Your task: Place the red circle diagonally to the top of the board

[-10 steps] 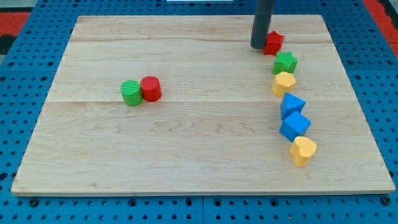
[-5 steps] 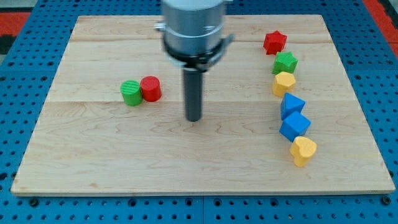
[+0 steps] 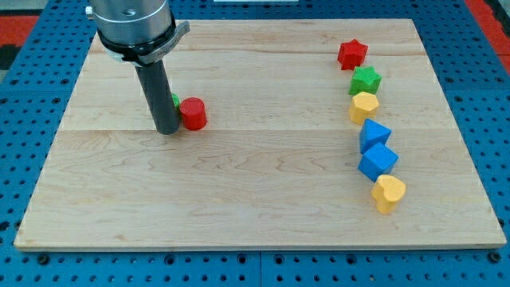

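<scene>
The red circle (image 3: 193, 113) lies on the wooden board (image 3: 255, 183), left of the middle. My tip (image 3: 167, 130) rests on the board right at its left side, touching or nearly touching it. The rod stands in front of the green circle (image 3: 174, 101), so only a sliver of it shows at the rod's right edge, just upper left of the red circle.
A column of blocks runs down the view's right: red star (image 3: 351, 54), green star (image 3: 366, 80), yellow block (image 3: 363, 106), a blue triangle, a blue cube, and a yellow heart (image 3: 388, 193). The board lies on a blue pegboard.
My tip has swept from the red star at the view's top right, across the middle of the board, to the left side of the red circle. No block but the green circle has visibly moved.
</scene>
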You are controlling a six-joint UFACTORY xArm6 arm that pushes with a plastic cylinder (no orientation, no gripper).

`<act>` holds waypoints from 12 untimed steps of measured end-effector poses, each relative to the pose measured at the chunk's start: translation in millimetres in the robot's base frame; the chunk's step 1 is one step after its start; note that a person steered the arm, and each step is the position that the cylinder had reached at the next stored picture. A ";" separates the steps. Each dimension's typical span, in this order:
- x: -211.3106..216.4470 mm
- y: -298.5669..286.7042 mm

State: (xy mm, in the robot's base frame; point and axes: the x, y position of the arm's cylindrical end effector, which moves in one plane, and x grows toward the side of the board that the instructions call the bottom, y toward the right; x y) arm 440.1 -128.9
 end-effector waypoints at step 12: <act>-107.9 185.0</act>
State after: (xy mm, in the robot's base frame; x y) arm 332.1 56.1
